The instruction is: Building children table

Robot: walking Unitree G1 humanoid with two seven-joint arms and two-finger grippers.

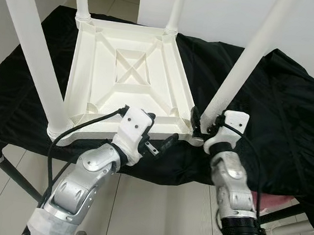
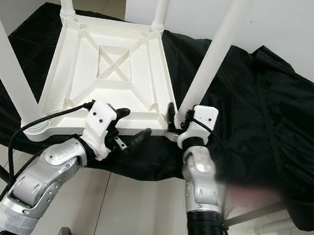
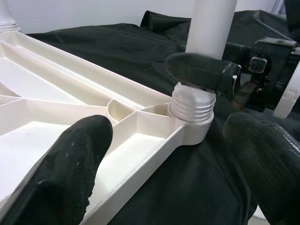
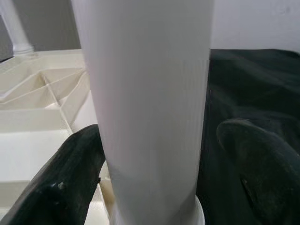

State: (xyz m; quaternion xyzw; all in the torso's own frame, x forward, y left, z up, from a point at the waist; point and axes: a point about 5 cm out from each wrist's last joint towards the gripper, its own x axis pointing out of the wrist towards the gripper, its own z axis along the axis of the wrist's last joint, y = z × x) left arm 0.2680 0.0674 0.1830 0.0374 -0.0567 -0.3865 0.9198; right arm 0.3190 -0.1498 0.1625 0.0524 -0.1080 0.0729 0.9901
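We saw the white plastic children's table (image 1: 131, 70) lying upside down on a bench draped in black cloth (image 1: 281, 108), its ribbed underside facing up with a square frame and an X-shaped brace at the middle. Four round white plastic legs stood up from its corners: two at the far corners, a thick one at the near left corner (image 1: 33, 43), and the near right leg (image 1: 247, 59) rising at the corner closest to the robot's right arm. At the base of that near right leg, a threaded white collar (image 3: 192, 104) sat in the round corner socket, and some threads showed above the socket's rim. The right tool (image 1: 197, 122) was at the foot of this leg, one black finger (image 4: 70, 173) touching the leg on one side and the other finger (image 4: 262, 164) standing a little off it, so we could not tell whether it truly gripped. The right forearm rose steeply from below, the wrist bent toward the table. The left tool (image 1: 161, 135) hovered at the near edge of the table just left of that corner, its fingers spread wide and holding nothing, with the left arm angled up from the lower left and a black cable (image 1: 77, 129) looping beside it.
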